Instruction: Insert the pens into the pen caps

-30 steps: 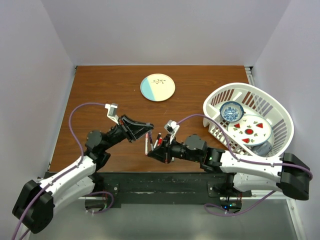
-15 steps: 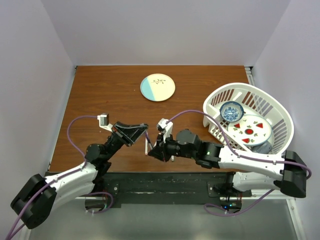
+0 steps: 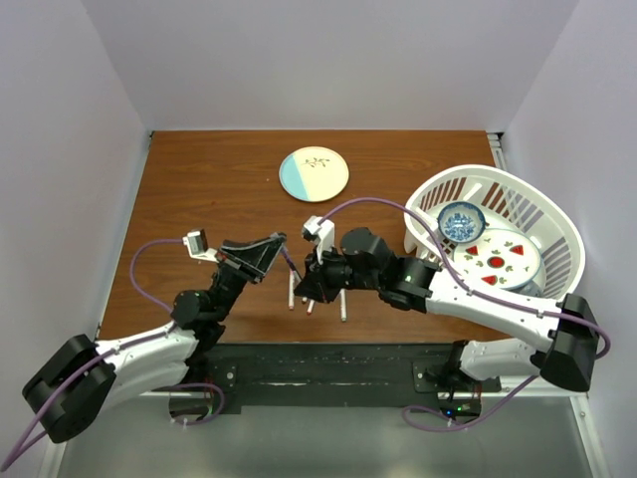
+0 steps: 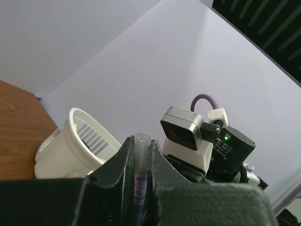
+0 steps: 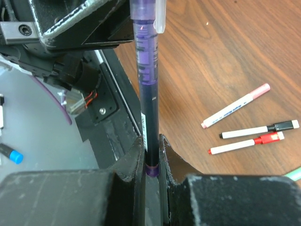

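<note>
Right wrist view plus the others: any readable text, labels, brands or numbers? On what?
No text can be read in any view.
purple pen: dark print on the barrel and a small white label lower down, both too blurred to read.
white pens on the table: no print shows.

The brown wooden desk (image 3: 199,189) carries a round plate (image 3: 314,174) at its far middle, a white basket (image 3: 557,224) on the right, and four white pens (image 5: 244,132) near the front edge.
</note>
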Motion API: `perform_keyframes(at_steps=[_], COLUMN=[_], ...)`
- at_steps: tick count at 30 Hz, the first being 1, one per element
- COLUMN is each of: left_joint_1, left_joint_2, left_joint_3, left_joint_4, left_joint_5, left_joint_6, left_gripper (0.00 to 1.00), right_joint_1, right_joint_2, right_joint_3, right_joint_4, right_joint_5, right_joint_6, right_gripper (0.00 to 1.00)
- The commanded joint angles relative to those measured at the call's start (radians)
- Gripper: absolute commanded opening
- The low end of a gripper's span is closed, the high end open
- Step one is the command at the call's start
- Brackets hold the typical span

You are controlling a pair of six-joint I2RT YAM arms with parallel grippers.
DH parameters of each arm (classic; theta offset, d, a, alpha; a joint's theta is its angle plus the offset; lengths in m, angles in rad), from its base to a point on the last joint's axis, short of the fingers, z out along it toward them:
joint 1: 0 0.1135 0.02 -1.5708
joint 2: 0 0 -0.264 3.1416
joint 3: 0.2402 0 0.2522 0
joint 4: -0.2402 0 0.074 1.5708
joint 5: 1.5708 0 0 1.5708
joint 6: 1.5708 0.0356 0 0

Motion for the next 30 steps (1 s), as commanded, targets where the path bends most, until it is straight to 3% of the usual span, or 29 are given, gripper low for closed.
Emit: perform_keyframes(at_steps=[1, 7, 12, 19, 26, 30], left_joint_1=[-0.168, -0.219, -0.246, -0.323, -0.345, -0.303], left_joint_2=[0.074, 0.148, 0.131, 0.145, 0.301, 0.239], left_joint_3=[-0.224, -0.244, -0.255, -0.189, -0.227, -0.182], left_joint_4=[-0.106, 0.04, 0.017, -0.089, 0.141, 0.154], left_joint_5=[0.328, 0.348, 0.339, 0.299, 0.321, 0.35], left_joint_6=[0.001, -0.025, -0.011, 0.041, -0.016, -0.048], left_gripper=[0.0, 0.0, 0.0, 0.0, 0.0, 0.0], right_joint_1=[-0.115, -0.174, -0.292, -0.307, -0.361, -0.358], right_joint_2=[0.003, 0.022, 0.012, 0.052, 0.094, 0.077], right_joint_3=[0.21, 0.242, 0.271, 0.358, 0.437, 0.363], right_joint_4=[0.488, 0.563, 0.605, 0.574, 0.516, 0.514], right_joint_5=[0.176, 0.07, -0.031, -0.091, -0.126, -0.208], right_joint_6=[-0.006, 0.045, 0.125, 0.132, 0.131, 0.131], right_gripper=[0.0, 0.0, 0.0, 0.0, 0.0, 0.0])
